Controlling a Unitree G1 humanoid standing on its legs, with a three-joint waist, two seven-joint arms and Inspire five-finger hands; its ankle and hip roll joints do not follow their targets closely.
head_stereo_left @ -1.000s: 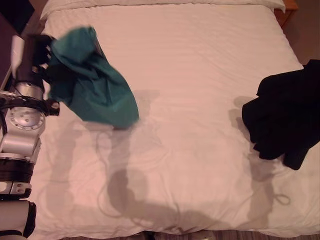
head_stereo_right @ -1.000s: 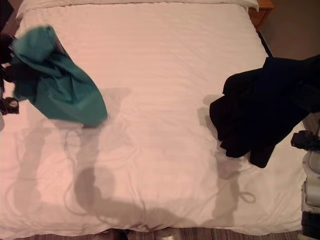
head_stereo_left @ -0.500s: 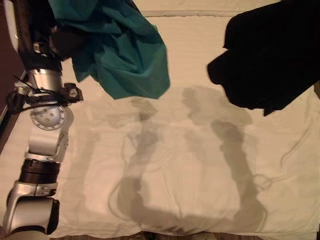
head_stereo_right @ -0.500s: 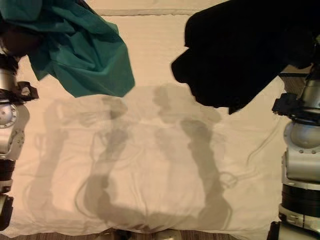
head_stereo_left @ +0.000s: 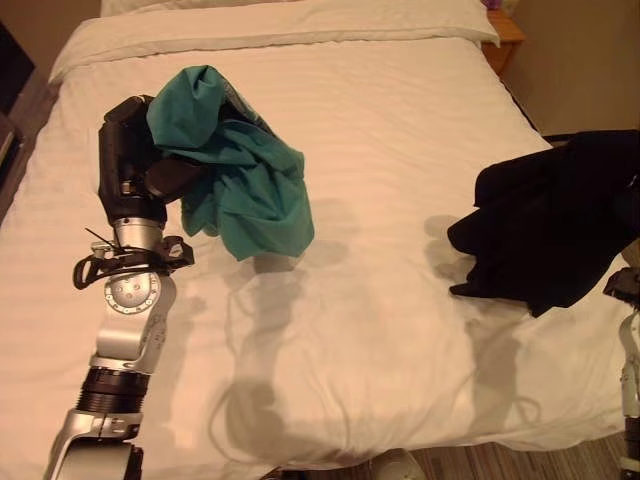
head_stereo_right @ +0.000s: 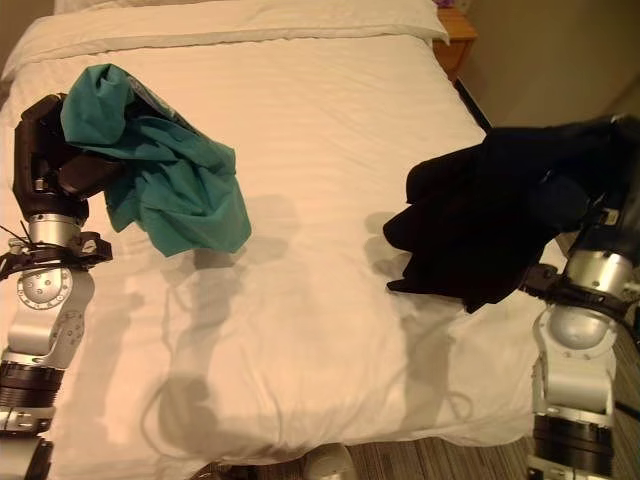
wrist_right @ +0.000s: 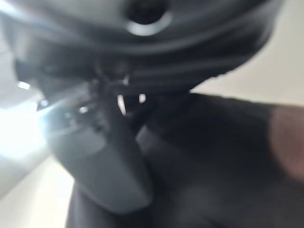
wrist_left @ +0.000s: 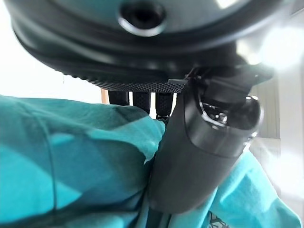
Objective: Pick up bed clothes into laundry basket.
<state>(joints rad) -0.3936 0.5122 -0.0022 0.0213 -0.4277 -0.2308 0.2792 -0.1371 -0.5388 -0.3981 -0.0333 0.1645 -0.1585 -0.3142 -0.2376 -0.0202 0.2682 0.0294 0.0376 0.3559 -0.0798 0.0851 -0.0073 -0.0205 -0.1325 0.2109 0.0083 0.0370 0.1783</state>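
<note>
Teal cloth (head_stereo_left: 240,180), crumpled, is bunched over and around the left hand (head_stereo_left: 135,165), which is raised above the left side of the bed (head_stereo_left: 380,180); most of the fabric hangs down from the hand toward the right, its lower edge hanging well above the sheet. In the left wrist view the thumb (wrist_left: 199,152) presses down into the teal cloth (wrist_left: 71,161) with the dark fingers (wrist_left: 142,102) curled behind it, so the hand is closed around the fabric. Black garment (head_stereo_right: 500,215), a bigger dark bundle, hangs from the right hand (head_stereo_right: 610,215) at the right edge of the bed, draping left and down, its lower folds well above the sheet. Right wrist view is blurred: the thumb (wrist_right: 104,161) lies against the black garment (wrist_right: 213,161), and the cloth wraps the hand, reads as clamped on it, though finger detail is unclear. Both pieces of clothing are up in the hands, well apart from each other, one at each side of the bed. White duvet is lightly wrinkled, with a folded-back band near the head of the bed. A wooden nightstand corner (head_stereo_left: 505,35) shows just past the bed's far right corner. A strip of wood-look floor (head_stereo_right: 440,462) shows along the foot of the bed.
</note>
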